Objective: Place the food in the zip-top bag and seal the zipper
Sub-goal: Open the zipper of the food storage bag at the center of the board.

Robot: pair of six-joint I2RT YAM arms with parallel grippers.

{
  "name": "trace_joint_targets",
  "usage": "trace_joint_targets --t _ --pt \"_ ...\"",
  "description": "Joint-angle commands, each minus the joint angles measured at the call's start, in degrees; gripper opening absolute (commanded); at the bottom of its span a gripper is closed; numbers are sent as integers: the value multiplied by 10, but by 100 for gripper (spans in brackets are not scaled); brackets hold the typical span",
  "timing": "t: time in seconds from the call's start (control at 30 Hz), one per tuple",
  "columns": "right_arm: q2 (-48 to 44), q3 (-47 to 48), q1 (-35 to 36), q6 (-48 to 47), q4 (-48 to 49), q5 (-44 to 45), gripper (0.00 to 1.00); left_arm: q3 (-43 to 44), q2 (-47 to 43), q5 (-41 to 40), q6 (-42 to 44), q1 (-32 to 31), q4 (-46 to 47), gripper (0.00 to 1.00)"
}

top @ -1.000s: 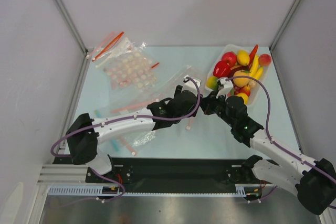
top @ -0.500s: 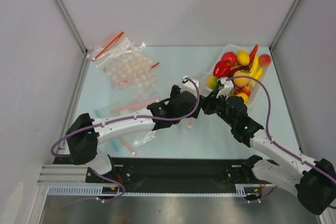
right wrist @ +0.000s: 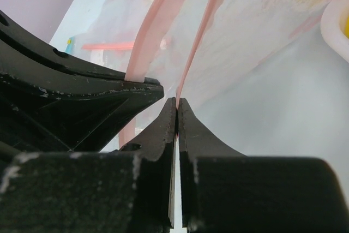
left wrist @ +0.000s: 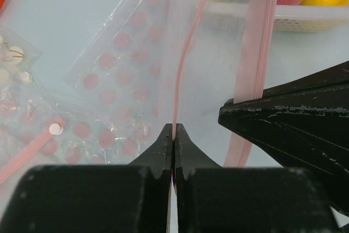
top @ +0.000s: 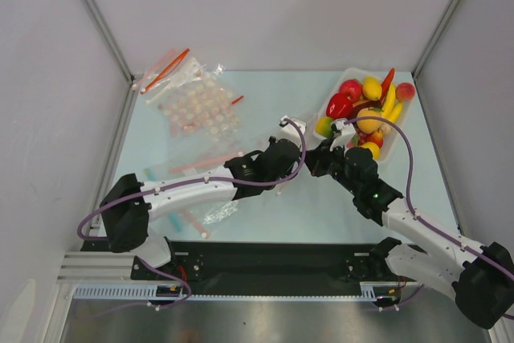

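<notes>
The zip-top bag (left wrist: 218,69) hangs clear between my two grippers, its mouth held apart. My left gripper (left wrist: 173,130) is shut on one thin pink strip of the bag's mouth (left wrist: 257,47). My right gripper (right wrist: 176,102) is shut on the opposite strip (right wrist: 204,36) of that mouth. In the top view the left gripper (top: 300,160) and right gripper (top: 316,157) nearly meet just left of the tray. The food (top: 365,106) lies piled in the white tray (top: 396,139): a red pepper (top: 339,105), a peach (top: 405,91) and a green-yellow mango (top: 324,125) among it.
Clear bags printed with pale dots (top: 193,106) lie at the back left, with an orange-red strip (top: 166,70) beside them. More crumpled plastic (top: 213,213) lies under the left arm near the front edge. Grey walls close in on both sides.
My left gripper was open and has shut on the bag's mouth strip. The loose pink strip that hung below it has shifted a little left. The right gripper has stayed shut in place.
</notes>
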Motion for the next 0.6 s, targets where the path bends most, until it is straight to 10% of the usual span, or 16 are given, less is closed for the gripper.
trace_joint_targets --t 0.0,0.57 --pt "0 16 3 -5 14 -6 0 13 -42 -28 20 1 -1 0" --pt "74 23 -23 38 38 -46 0 133 -75 -374 -30 -75 -347 0"
